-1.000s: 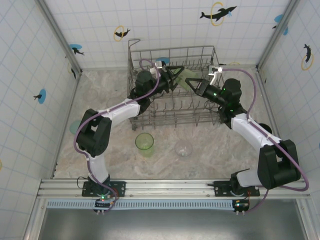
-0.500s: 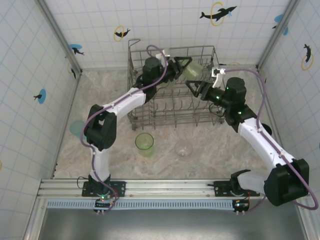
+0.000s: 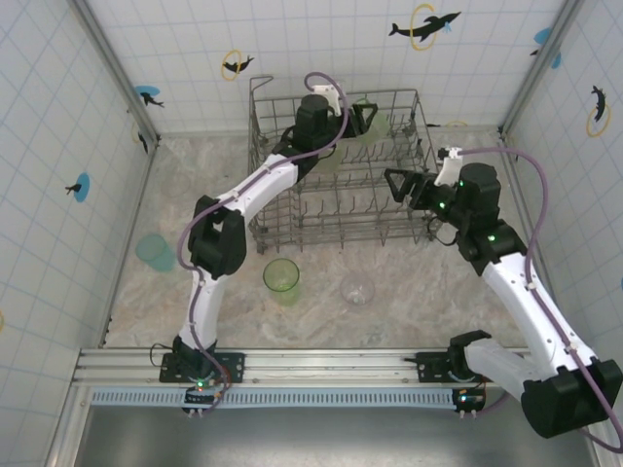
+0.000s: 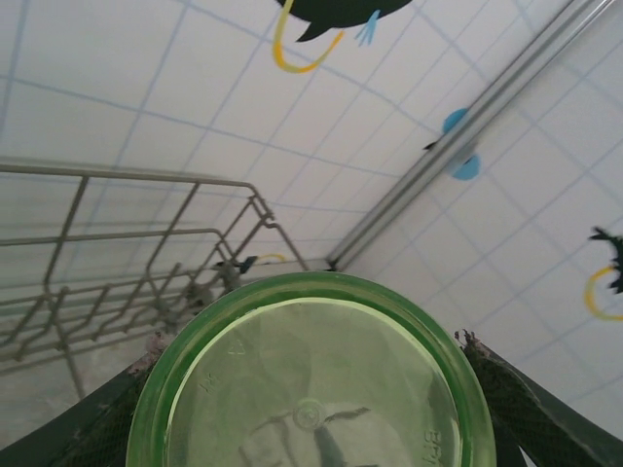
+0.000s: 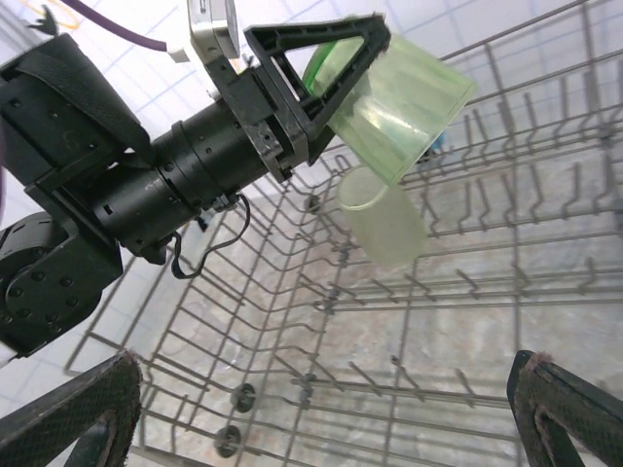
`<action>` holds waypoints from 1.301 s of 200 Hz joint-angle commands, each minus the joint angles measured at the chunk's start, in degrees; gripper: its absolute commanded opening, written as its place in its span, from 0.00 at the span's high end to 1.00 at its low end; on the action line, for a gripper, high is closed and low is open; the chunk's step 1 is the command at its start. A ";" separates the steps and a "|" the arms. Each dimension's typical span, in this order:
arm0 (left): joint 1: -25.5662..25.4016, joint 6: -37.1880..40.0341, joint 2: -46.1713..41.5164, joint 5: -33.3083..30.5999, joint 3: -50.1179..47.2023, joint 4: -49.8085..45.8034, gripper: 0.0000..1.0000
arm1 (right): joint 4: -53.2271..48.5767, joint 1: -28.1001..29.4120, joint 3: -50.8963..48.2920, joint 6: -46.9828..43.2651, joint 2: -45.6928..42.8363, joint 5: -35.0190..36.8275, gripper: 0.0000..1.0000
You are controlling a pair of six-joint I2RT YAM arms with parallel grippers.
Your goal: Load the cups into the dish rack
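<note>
Green cup (image 4: 311, 389), position?
— Pinched by left tool (image 3: 368, 120), tilted, above the dish rack (image 3: 341, 230), upper centre of frame.
— Right tool (image 3: 393, 187)?
— Spread wide, holding nothing, at the rack's right edge.

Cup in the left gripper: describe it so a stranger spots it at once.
Find the dish rack at the far end of the table. Above its far edge the left gripper holds a green cup tilted in the air. Only it is airborne: the paler cup below lies in the rack.
</note>
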 commanded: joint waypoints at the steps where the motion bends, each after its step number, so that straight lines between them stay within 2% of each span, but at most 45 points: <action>1: -1.41 10.28 3.56 -3.74 4.40 0.51 1.00 | -5.35 -1.78 -1.59 -2.58 -2.66 2.11 0.00; 38: -4.42 22.67 8.51 -14.31 6.93 1.29 1.00 | -10.01 -5.11 0.52 -4.13 -5.17 1.78 0.00; 60: -4.92 24.93 9.53 -17.50 6.91 2.75 1.00 | -11.82 -6.14 1.36 -4.72 -6.34 1.93 0.00; 113: -4.92 28.13 10.87 -19.63 7.00 4.25 1.00 | -13.05 -6.85 -0.01 -4.90 -8.03 2.46 0.00; 173: -4.92 28.71 7.44 -20.60 6.73 5.80 1.00 | -12.43 -6.89 -0.45 -4.07 -8.30 1.59 0.00; 188: -4.88 30.04 8.26 -21.78 6.69 7.53 1.00 | -12.46 -6.88 -0.55 -4.13 -8.39 1.49 0.00; 217: -4.75 32.55 10.82 -19.47 5.36 11.70 1.00 | -12.36 -7.07 -1.40 -4.14 -8.83 1.60 0.00; 260: -4.31 33.83 13.09 -21.83 4.59 13.01 1.00 | -12.61 -7.44 -1.43 -4.10 -9.27 1.49 0.00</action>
